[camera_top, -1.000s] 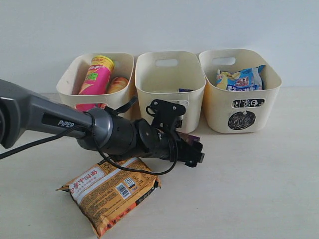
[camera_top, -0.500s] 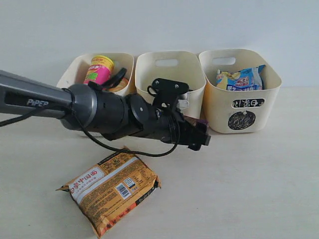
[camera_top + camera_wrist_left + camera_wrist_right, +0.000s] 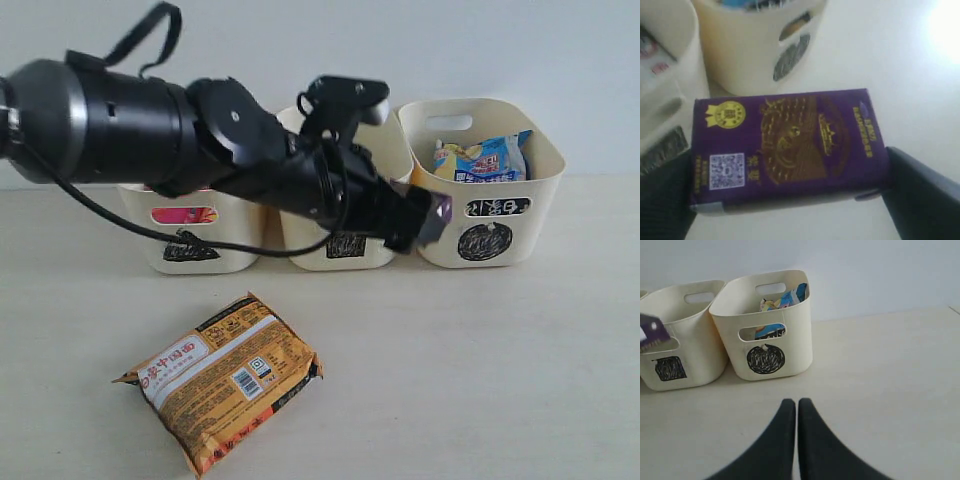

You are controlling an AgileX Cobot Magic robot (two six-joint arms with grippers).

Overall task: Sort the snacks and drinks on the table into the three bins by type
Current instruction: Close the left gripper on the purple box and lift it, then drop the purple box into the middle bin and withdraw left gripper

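My left gripper [image 3: 420, 222] is shut on a purple carton [image 3: 790, 145] with gold print and a QR code, its fingers [image 3: 920, 195] pressing on the two short ends. The carton [image 3: 437, 212] hangs above the table, in front of the gap between the square-marked bin [image 3: 300, 245] and the circle-marked bin [image 3: 540, 220]. The arm hides most of the triangle-marked bin [image 3: 150, 240]; something pink [image 3: 185, 214] shows through its handle hole. A blue packet [image 3: 485, 158] lies in the circle bin. An orange noodle packet [image 3: 225, 390] lies flat on the table. My right gripper [image 3: 797, 402] is shut and holds nothing.
The three bins stand in a row against the white wall. The pale table [image 3: 520, 380] stretches in front of them. The left arm [image 3: 120, 125] with its cable spans the left half of the exterior view above the bins.
The left arm has risen from just above the table and swung right, carrying the purple carton up in front of the bins. The right gripper has not moved.
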